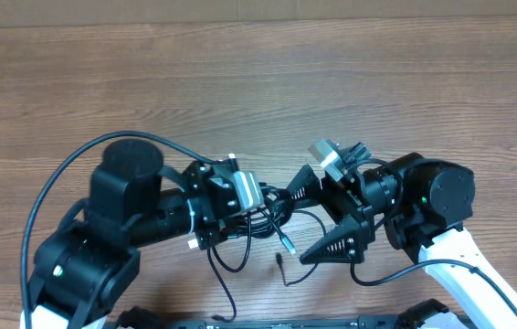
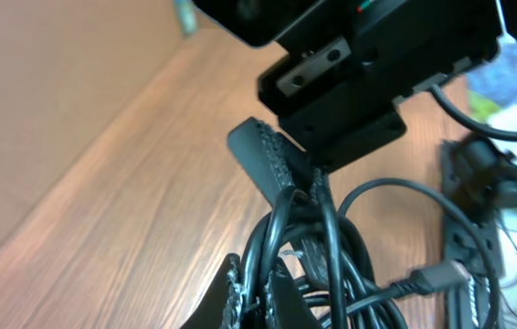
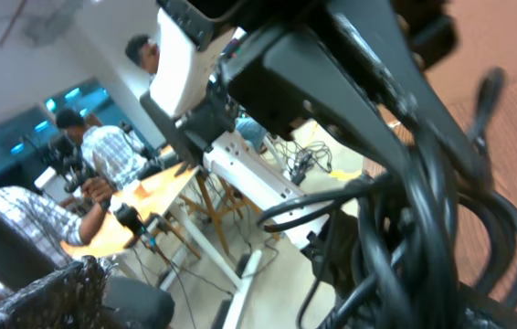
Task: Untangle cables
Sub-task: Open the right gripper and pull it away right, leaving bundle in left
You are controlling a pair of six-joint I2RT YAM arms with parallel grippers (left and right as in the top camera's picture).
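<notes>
The cables (image 1: 277, 212) are a knot of thin black cords lifted high above the wooden table between my two grippers. My left gripper (image 1: 257, 203) is shut on several strands of the knot, and in the left wrist view its fingers (image 2: 258, 294) pinch a cord of the bundle (image 2: 332, 247). My right gripper (image 1: 299, 225) is open wide, with one finger above and one below the right side of the knot. The bundle fills the right of the right wrist view (image 3: 423, 228). Two loose plug ends (image 1: 287, 243) hang down toward the table.
A loose cable loop (image 1: 226, 265) hangs in the air toward the front edge. A silver-tipped plug (image 2: 437, 272) shows in the left wrist view. The right wrist view looks off the table at people and furniture (image 3: 103, 155).
</notes>
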